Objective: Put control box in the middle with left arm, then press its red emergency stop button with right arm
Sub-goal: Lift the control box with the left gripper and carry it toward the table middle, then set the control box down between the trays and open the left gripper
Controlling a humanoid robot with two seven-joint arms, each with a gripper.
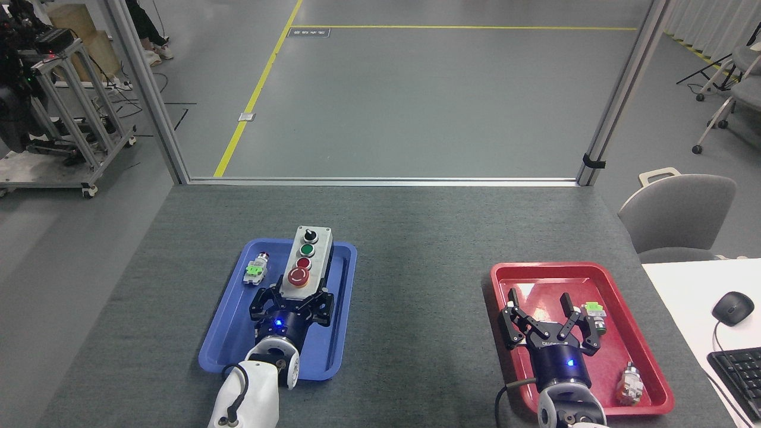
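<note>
left arm (252, 392): white shell, black cable
left gripper (289, 303): black fingers, blue light
right gripper (550, 324): black, blue light, black cable
</note>
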